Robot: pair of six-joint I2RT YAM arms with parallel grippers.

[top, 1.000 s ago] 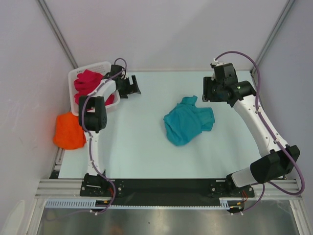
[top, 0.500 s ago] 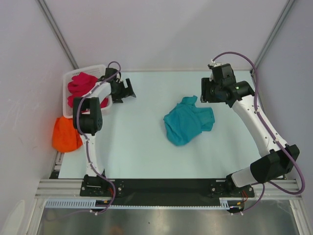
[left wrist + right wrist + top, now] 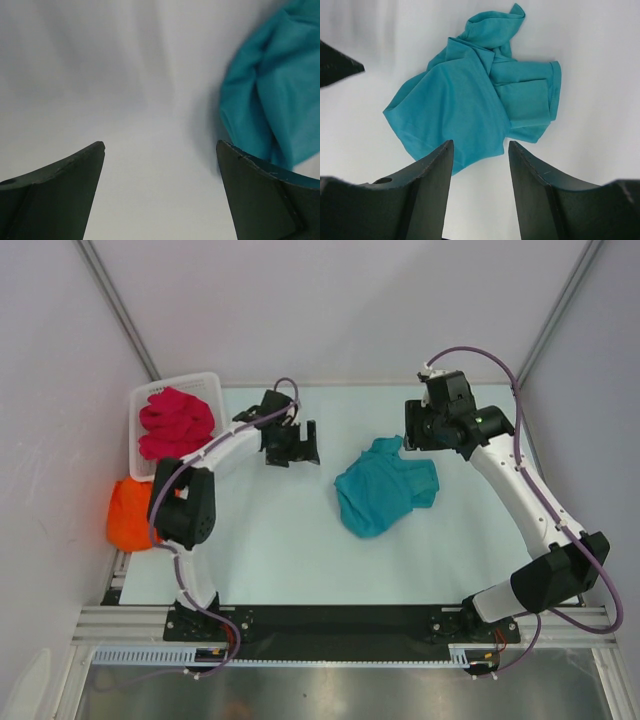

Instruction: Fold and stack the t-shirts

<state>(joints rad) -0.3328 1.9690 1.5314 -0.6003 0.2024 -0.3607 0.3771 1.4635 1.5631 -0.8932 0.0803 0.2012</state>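
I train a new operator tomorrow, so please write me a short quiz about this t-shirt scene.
1. True or false: the crimson-pink t-shirt lies in the white lattice basket.
2. What lies mid-table? A the crimson-pink t-shirt, B the teal-blue t-shirt, C the basket.
3. What does the left tool hold?
Key: 1 true; 2 B; 3 nothing, it is open.

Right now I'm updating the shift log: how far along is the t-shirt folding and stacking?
Done: nothing folded or stacked yet. In hand: left gripper and right gripper, both open and empty, flank the crumpled teal t-shirt on the table. Left: fold it, the crimson t-shirt bunched in the white basket and the orange t-shirt heaped beside the basket, then stack all three.
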